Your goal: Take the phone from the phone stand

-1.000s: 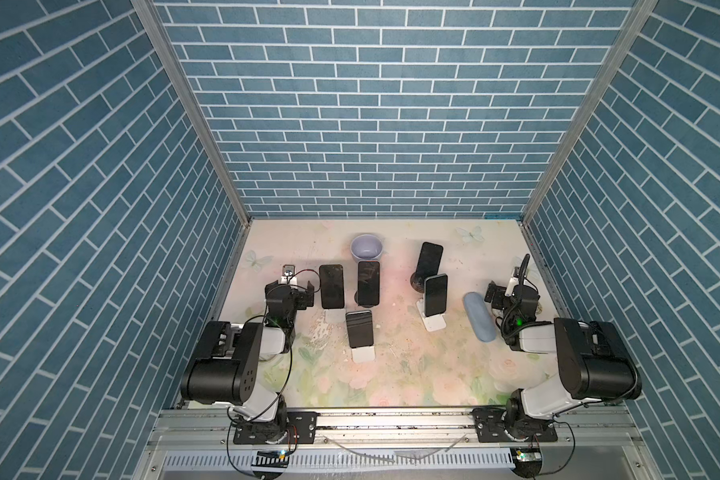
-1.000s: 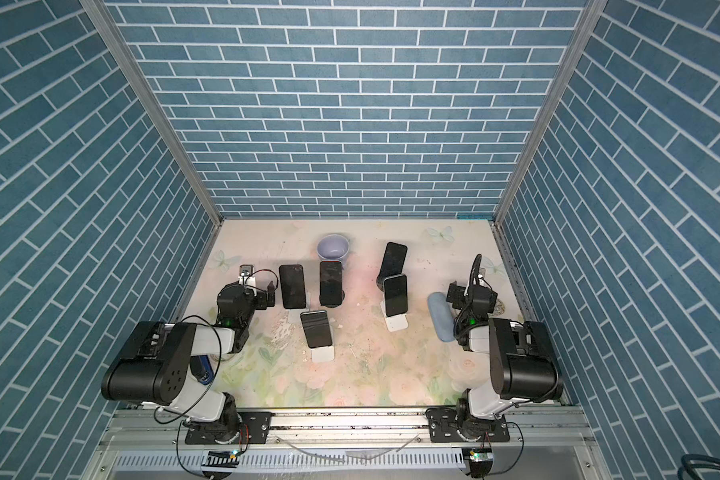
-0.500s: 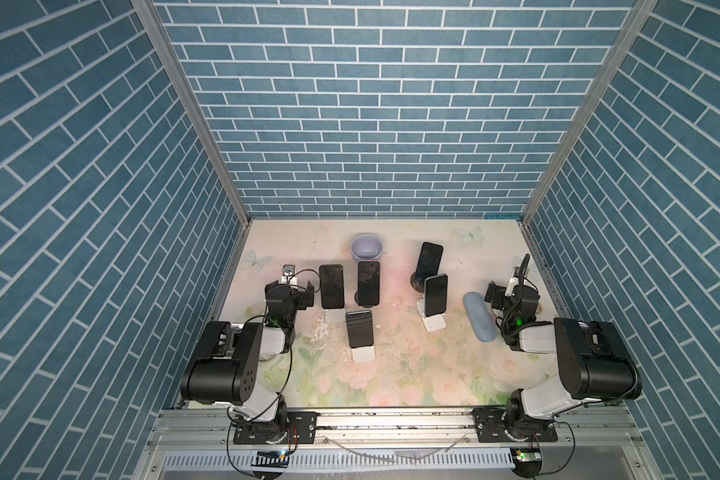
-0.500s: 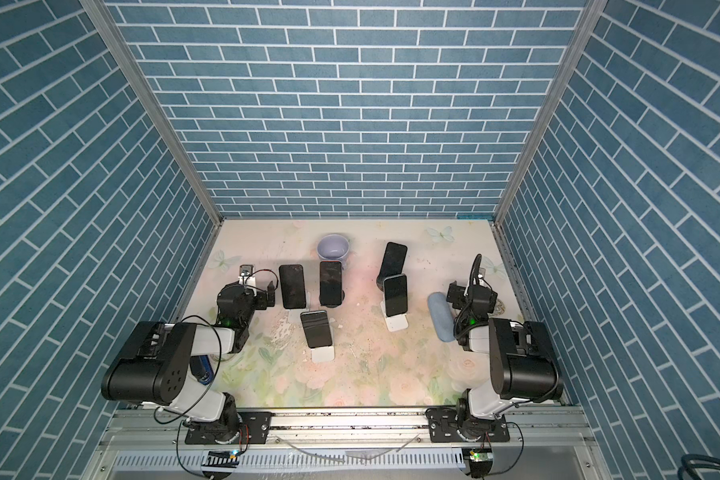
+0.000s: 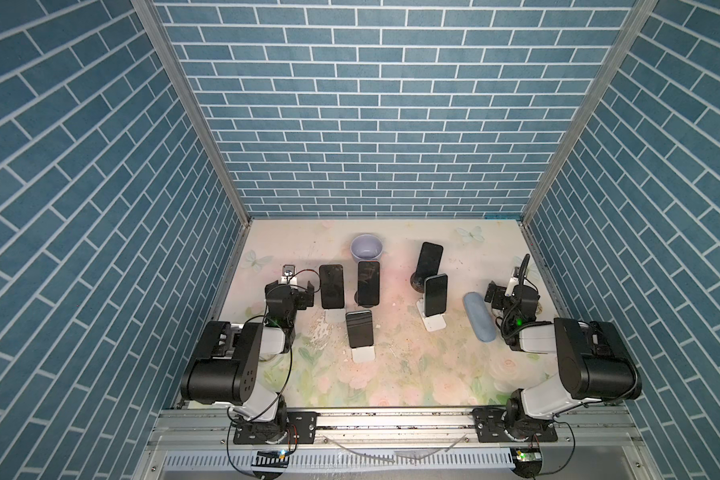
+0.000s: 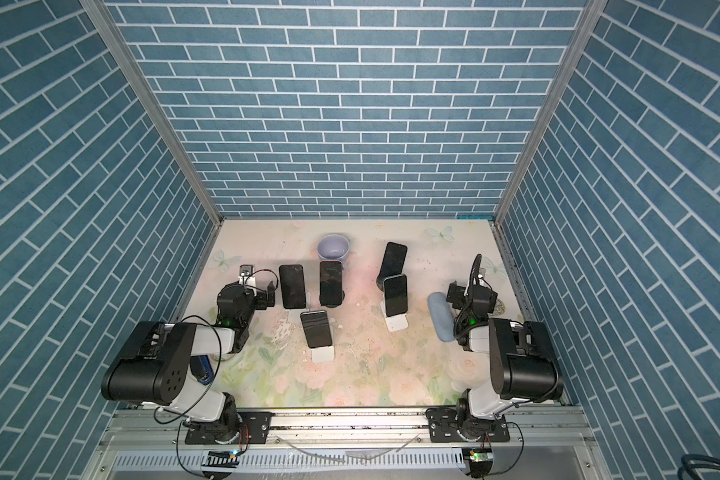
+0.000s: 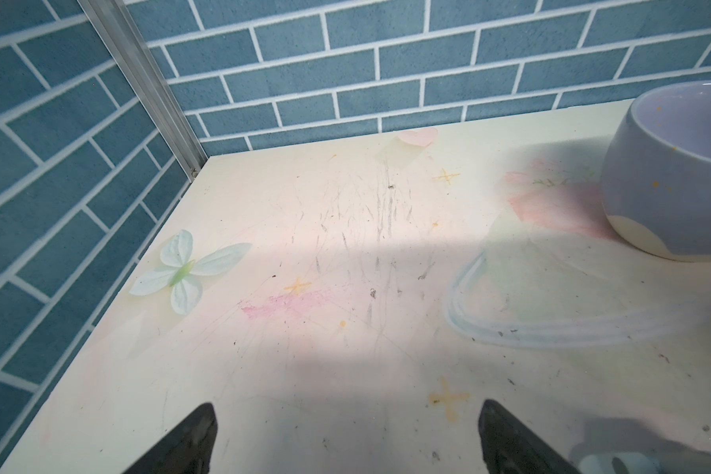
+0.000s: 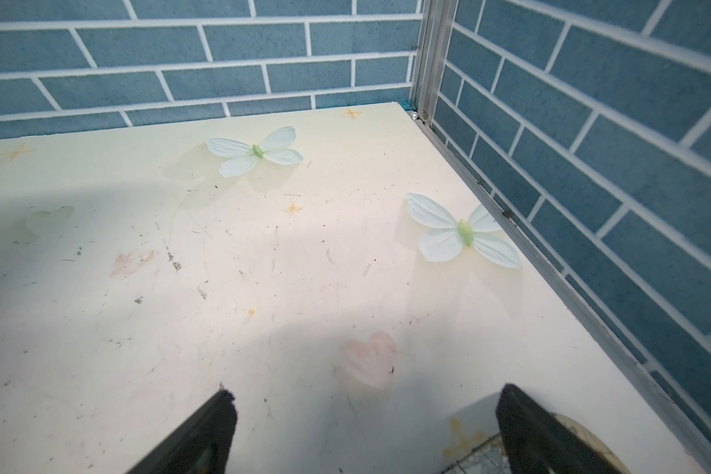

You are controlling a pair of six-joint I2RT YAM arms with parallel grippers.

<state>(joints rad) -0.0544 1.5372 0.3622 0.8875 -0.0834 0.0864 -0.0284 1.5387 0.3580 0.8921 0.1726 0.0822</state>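
Nothing has shifted over the last second: both arms and all five phones sit as they did. At the left edge of the pale floral tabletop (image 5: 412,374) the left gripper (image 5: 289,289) rests low, jaws spread wide, holding nothing.

Just right of it, but not touching, a black slab phone (image 5: 332,286) leans on a white plastic stand (image 5: 333,314). Next right, a second dark phone (image 5: 368,282) stands on a dark round base (image 5: 364,304), with a lilac ceramic bowl (image 5: 366,248) just beyond it. Nearer the robot, a third dark-screened phone (image 5: 359,334) tilts back on a white wedge stand (image 5: 363,354).

Right of centre, a far black phone (image 5: 430,257) leans on a black round foot (image 5: 417,283). Just nearer, a silver-edged phone (image 5: 435,295) stands on a white L-shaped stand (image 5: 433,322).

A blue-grey oblong soft case (image 5: 479,317) lies between that stand and the right gripper (image 5: 512,293), which sits at the right edge, well apart from every phone.

The phones show only in both top views. The left wrist view gives the bowl's side, one printed butterfly (image 7: 187,271) and the far-left corner of the blue brick-patterned walls (image 7: 345,61). The right wrist view gives two printed butterflies and the far-right corner.

In each wrist view the jaws stand far apart over bare tabletop, gripping nothing.
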